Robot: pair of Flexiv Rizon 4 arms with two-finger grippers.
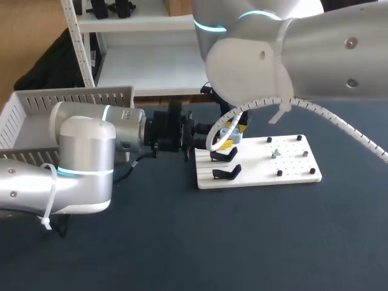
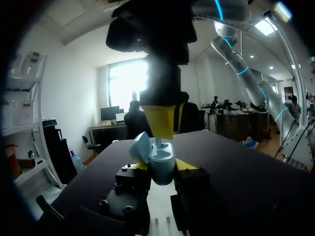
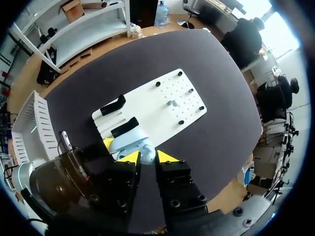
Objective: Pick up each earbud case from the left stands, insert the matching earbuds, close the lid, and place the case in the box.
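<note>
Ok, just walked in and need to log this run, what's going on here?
The left gripper holds the light blue earbud case, lid open, at the end of the white board. The right gripper, coming from above, holds an earbud at the case's opening. The lid is not yet closed.

Earbud case (image 2: 162, 164) glossy plastic; table (image 1: 242, 242) matt dark; board (image 1: 254, 167) smooth white plastic.

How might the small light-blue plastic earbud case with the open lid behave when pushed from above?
The light-blue earbud case looks smooth and rounded, so it may slip or twist in the left gripper if the right gripper presses its white earbud down. Its open lid, sticking out sideways, is probably the fragile part.
</note>
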